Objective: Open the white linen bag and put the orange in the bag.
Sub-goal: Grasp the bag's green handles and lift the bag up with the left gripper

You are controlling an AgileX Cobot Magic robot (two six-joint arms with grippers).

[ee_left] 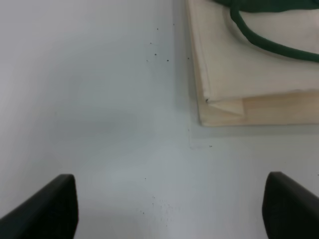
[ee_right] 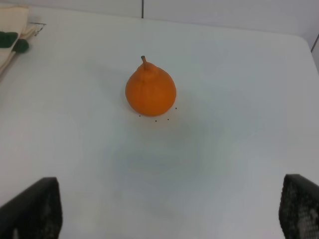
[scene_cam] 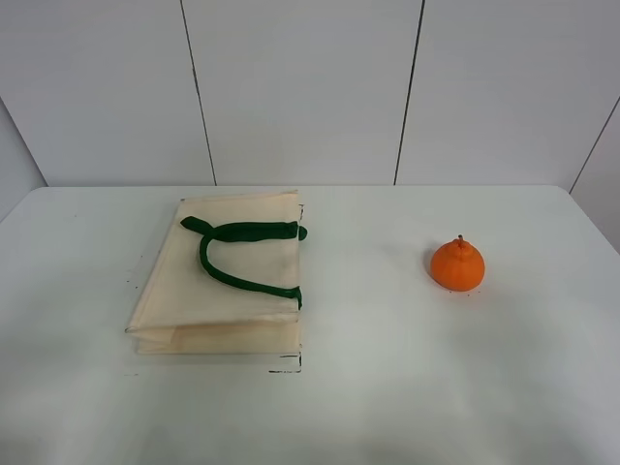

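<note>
- Exterior high view: the white linen bag (scene_cam: 218, 281) lies flat and folded on the left half of a white table (scene_cam: 387, 387). Its dark green strap handles (scene_cam: 242, 232) curl across the top face, toward the bag's right edge. The orange (scene_cam: 456, 264) sits upright on the right half of the table, stem up, well apart from the bag. Neither arm shows here.
- Left wrist view: the left gripper (ee_left: 167, 209) hovers above bare tabletop. Its two dark fingertips (ee_left: 42, 209) are spread wide to the picture's lower corners, with nothing between them. A corner of the bag (ee_left: 239, 74) lies ahead of the gripper and to one side, its folded layers showing at the edge, and a loop of green handle (ee_left: 269, 45) rests on it.
- Right wrist view: the right gripper (ee_right: 164, 209) is likewise spread wide and empty, only its fingertips (ee_right: 30, 211) showing. The orange (ee_right: 150, 92) stands ahead of it on the table, untouched. An edge of the bag (ee_right: 12, 22) shows at the far corner.
</note>
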